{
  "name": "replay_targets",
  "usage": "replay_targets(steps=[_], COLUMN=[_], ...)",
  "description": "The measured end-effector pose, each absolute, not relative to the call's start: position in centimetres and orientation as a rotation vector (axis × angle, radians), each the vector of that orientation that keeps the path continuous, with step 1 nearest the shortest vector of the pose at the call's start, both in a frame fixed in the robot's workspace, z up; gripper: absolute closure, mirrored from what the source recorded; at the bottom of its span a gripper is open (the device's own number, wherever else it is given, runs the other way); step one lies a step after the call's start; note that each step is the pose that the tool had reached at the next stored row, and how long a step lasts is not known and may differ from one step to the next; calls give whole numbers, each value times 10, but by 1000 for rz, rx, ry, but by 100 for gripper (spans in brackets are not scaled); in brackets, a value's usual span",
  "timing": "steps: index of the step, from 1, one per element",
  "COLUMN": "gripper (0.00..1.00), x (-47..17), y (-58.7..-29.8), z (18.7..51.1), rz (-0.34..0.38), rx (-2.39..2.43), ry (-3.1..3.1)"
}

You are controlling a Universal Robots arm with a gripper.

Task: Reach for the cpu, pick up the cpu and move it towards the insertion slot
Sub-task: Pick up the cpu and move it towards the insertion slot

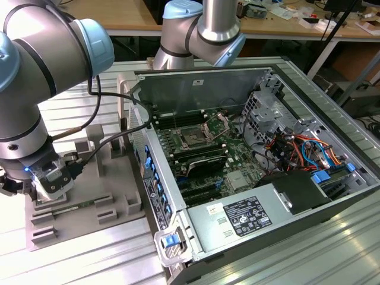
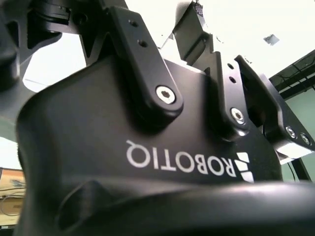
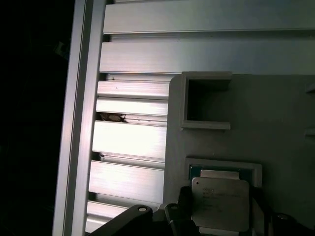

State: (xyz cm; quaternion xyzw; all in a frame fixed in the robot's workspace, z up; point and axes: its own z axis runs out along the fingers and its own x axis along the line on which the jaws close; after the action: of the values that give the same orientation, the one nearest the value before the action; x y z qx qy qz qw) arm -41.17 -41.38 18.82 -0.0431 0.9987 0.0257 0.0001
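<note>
The cpu (image 3: pixel 220 204), a small square chip with a pale silvery top, lies in a rimmed pocket of the grey tray (image 3: pixel 275 123) in the first wrist view. My gripper (image 3: pixel 220 219) straddles it, a dark finger (image 3: pixel 184 214) pressed against each side, and the chip still sits in the pocket. In the exterior view my gripper (image 1: pixel 50 181) is low over the tray (image 1: pixel 89 178) at the exterior view's left. The insertion slot (image 1: pixel 193 139), a dark socket with a metal frame, sits on the green board inside the open computer case (image 1: pixel 249 148).
A long green memory stick (image 1: pixel 65 208) lies on the tray near my gripper. Black cables (image 1: pixel 113 139) run from the wrist toward the case's wall. The case holds a power supply (image 1: pixel 243 217) and coloured wiring (image 1: pixel 303 151). A ribbed aluminium table (image 3: pixel 133 142) borders the tray.
</note>
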Motion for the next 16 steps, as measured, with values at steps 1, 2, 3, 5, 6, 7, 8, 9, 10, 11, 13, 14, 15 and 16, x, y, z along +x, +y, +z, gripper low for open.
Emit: replay_targets(steps=[1, 2, 3, 5, 6, 7, 8, 9, 10, 11, 13, 14, 15, 16], gripper=[45, 45, 45, 45, 45, 45, 45, 45, 45, 45, 45, 45, 45, 45], x=[-412, -412, -412, -412, -412, -412, -412, -412, -412, -412, -412, -412, -412, -412], y=[-414, -414, -414, -414, -414, -414, -414, -414, -414, -414, -414, -414, -414, -414], z=[188, 188, 188, 188, 188, 188, 188, 188, 188, 188, 188, 188, 189, 189], rz=[81, 81, 81, 81, 81, 81, 81, 81, 81, 81, 81, 81, 81, 81], rx=[-135, -135, -135, -135, -135, -135, -135, -135, -135, -135, -135, -135, -135, -135], ry=[3137, 3137, 3137, 3137, 3137, 3137, 3137, 3137, 3137, 3137, 3137, 3137, 3137, 3137])
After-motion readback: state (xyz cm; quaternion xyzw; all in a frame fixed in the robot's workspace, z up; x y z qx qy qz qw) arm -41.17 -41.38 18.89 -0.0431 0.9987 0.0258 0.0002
